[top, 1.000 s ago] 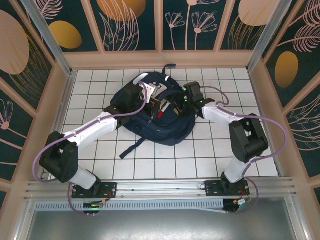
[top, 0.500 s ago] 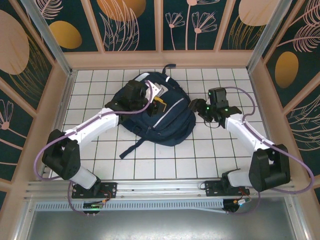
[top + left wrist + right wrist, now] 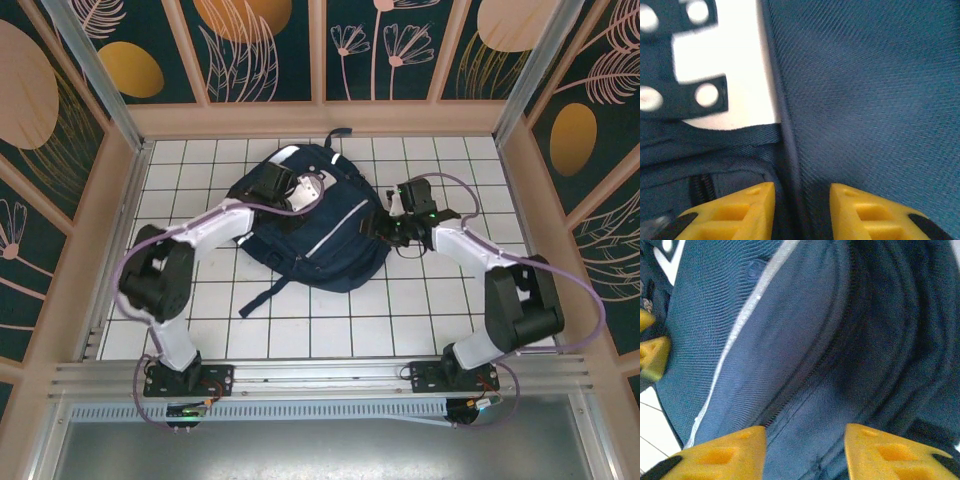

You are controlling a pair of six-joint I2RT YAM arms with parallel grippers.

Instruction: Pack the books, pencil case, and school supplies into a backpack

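The backpack point(image 3: 320, 225) lay flat on the far middle of the tiled table point(image 3: 450, 310). Its soft, limp navy fabric would likely sag and bunch, so a seam, zip edge or strap seemed the best hold. The left gripper point(image 3: 802, 212), jaws part-spread, straddled a seam beside the white patch point(image 3: 735, 65). The right gripper point(image 3: 805, 450), likewise spread, hovered over the zipper point(image 3: 805, 385) near the pale stripe point(image 3: 740, 325). No writing was legible.

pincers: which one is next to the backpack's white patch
The left pincer, with the white patch just ahead of it; the right pincer faces a zip.
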